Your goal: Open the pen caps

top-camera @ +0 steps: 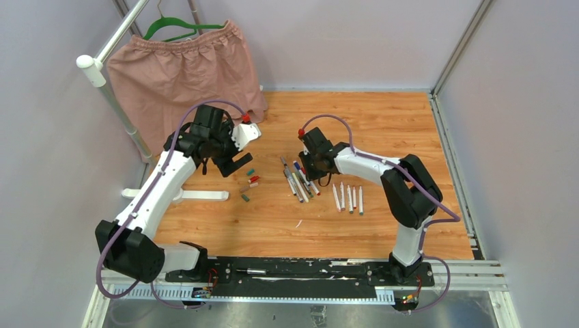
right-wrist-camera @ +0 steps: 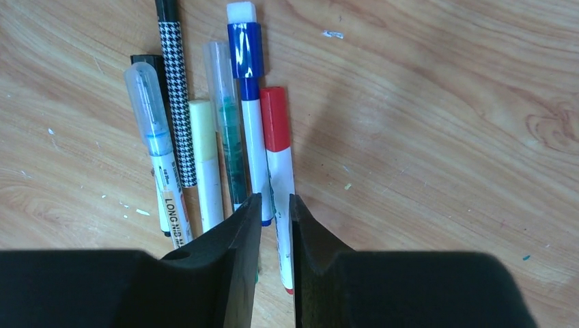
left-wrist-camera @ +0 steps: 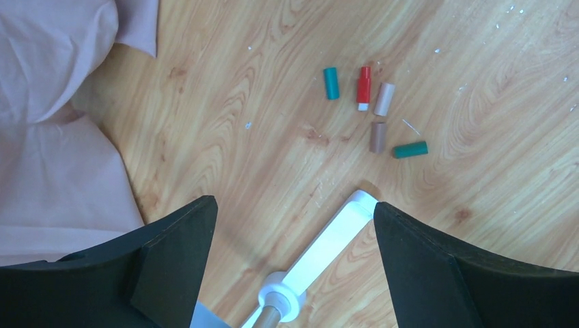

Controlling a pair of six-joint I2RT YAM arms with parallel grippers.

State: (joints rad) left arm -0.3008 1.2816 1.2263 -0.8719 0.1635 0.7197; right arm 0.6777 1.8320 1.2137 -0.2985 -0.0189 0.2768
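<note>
right wrist view: clear-capped pen (right-wrist-camera: 166, 183) reads "long nib".

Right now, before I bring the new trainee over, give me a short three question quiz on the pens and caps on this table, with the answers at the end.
1. How many loose caps lie on the table in the left wrist view?
2. True or false: the left arm's jaws are clamped on a cap.
3. In the right wrist view, which pen lies directly to the right of the blue-capped pen? A) the red-capped pen B) the houndstooth pen C) the cream pen

Key: 1) five; 2) false, they stand wide open and hold nothing; 3) A.
</note>
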